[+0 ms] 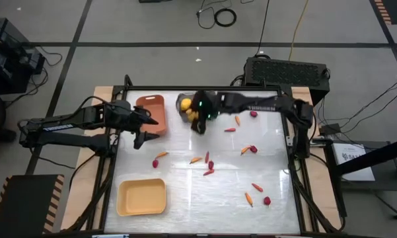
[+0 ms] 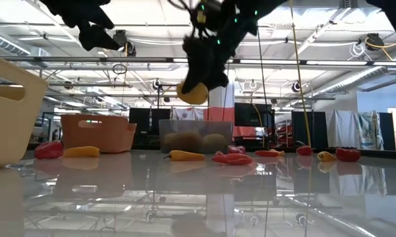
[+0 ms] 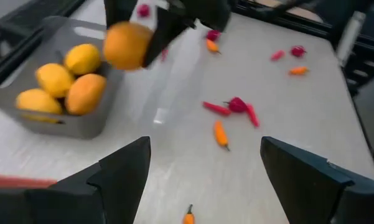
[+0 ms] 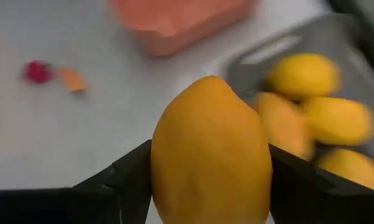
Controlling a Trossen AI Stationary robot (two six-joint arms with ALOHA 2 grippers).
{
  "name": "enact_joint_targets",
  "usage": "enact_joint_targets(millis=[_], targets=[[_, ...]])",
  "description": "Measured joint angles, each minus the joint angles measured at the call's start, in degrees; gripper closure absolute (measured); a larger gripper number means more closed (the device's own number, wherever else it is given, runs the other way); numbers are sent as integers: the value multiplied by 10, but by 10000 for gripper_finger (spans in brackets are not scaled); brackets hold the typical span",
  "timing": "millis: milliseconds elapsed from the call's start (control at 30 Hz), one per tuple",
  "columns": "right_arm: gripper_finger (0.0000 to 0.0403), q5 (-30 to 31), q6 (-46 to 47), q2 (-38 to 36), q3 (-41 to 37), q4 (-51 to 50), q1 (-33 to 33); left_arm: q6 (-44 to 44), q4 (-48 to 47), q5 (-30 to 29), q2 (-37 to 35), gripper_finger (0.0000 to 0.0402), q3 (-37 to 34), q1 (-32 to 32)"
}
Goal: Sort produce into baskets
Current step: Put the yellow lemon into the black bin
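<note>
My right gripper is shut on a yellow-orange lemon, well above the table at the dark grey bin. It also shows in the low view, with the lemon under it. The grey bin holds several lemons. My left gripper hovers open and empty near the orange-brown bin, and its fingers stand wide apart. The pale yellow bin stands at the near left. Small orange and red pieces lie scattered on the table. My right gripper pinches the lemon between its two fingers, one on each of its long sides. The lemon's pointed end sticks out past the fingertips. It hangs below the fingers, lifted clear of the table.
Orange sticks and red pieces lie at mid-table, at the far right, at the right and at the near right. Two pieces lie near my left gripper. A black frame borders the table.
</note>
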Motion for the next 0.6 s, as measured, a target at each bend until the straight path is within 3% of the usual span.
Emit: enact_joint_targets(millis=[333, 600], targets=[[155, -2, -45, 0, 0, -3, -105, -100, 0, -92, 0, 91, 0, 0], [108, -7, -100, 0, 0, -7, -124, -168, 7, -145, 0, 91, 0, 0]])
